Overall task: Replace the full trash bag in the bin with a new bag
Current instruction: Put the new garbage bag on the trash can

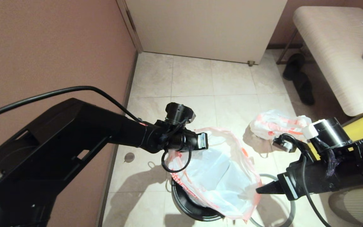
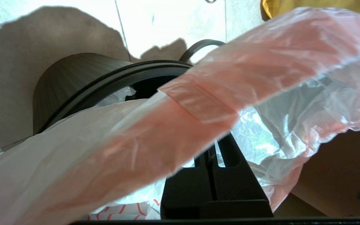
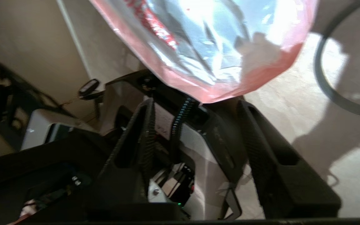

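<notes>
The left gripper has its black fingers pressed together on the pink-banded mouth of the thin, translucent white new bag, with film bunched around them. Just below this gripper stands the small round black bin, and the bag's body hangs partly into it while its mouth is spread wide above the rim.

To the right, the right gripper points at the far edge of that mouth; in its wrist view the fingers stand wide apart with the pink edge just ahead of them, touching neither. The thin grey hoop rim lies on the tiled floor below it. Beyond this gripper, well apart from the bin, the bulging white full trash bag with orange-red print sits on the floor.

To do this step well, I judge the right fingers should close on the band itself, not the loose film. Both arms should then pull the mouth taut and lower it evenly over the bin's edge, leaving enough overhang for the hoop to clamp.

Red print shows on both bags, but none is legible.
</notes>
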Controlling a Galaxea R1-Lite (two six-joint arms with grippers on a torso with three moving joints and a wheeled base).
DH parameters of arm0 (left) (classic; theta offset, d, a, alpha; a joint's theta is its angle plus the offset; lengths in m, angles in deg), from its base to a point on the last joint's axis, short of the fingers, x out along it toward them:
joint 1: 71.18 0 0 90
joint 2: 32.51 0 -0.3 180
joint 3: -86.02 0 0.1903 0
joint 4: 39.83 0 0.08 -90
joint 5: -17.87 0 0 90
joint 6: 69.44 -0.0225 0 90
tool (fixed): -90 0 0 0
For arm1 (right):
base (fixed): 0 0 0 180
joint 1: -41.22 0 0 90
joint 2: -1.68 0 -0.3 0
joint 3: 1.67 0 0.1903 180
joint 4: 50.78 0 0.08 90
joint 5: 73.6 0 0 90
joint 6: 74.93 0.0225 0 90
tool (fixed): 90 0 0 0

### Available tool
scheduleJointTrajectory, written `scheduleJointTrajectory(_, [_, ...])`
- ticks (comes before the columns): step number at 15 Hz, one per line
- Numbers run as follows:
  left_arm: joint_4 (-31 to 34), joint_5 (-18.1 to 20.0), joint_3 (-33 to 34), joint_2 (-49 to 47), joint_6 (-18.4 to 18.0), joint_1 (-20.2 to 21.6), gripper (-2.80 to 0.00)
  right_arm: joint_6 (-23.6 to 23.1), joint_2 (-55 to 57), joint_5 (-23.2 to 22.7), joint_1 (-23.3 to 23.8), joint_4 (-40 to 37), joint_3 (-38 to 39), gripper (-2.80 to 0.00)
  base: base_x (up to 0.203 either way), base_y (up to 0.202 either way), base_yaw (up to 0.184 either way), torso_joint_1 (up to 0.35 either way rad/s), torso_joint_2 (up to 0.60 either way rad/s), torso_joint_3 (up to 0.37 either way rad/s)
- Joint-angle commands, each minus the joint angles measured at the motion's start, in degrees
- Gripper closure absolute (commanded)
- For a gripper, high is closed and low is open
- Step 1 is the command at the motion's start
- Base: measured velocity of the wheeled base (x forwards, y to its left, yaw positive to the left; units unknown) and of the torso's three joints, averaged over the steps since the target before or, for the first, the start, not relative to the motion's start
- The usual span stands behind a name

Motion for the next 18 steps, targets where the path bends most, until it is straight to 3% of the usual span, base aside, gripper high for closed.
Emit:
scheduleJointTrajectory(1, [-0.1, 0.1, 0.5, 1.8, 0.2, 0.0, 0.00, 0.0, 2.1, 2.0, -0.8, 0.8, 0.1, -2.80, 0.000, 0.000, 0.000, 0.000, 0.00, 0.000])
scheduleJointTrajectory(9, [-1.3, 0.2, -0.6, 3.2, -0.2, 2.2, 0.00, 0.0, 9.2, 10.4, -2.2, 7.1, -0.4, -2.80, 0.000, 0.000, 0.000, 0.000, 0.00, 0.000])
scheduleJointTrajectory(11, [-1.3, 0.2, -0.4, 3.7, -0.1, 2.2, 0.00, 0.2, 9.4, 10.4, -2.4, 8.0, -0.4, -2.80, 0.000, 0.000, 0.000, 0.000, 0.00, 0.000])
scheduleJointTrajectory(15, [-1.3, -0.1, 2.4, 4.4, -0.6, -1.1, 0.00, 2.0, 8.9, 10.9, -2.5, 8.0, -0.1, -2.80, 0.000, 0.000, 0.000, 0.000, 0.00, 0.000])
scheduleJointTrajectory(18, [-1.2, -0.1, 1.5, 4.4, -0.5, -1.2, 0.00, 2.3, 12.6, 13.5, -2.3, 9.2, -0.2, -2.80, 0.000, 0.000, 0.000, 0.000, 0.00, 0.000])
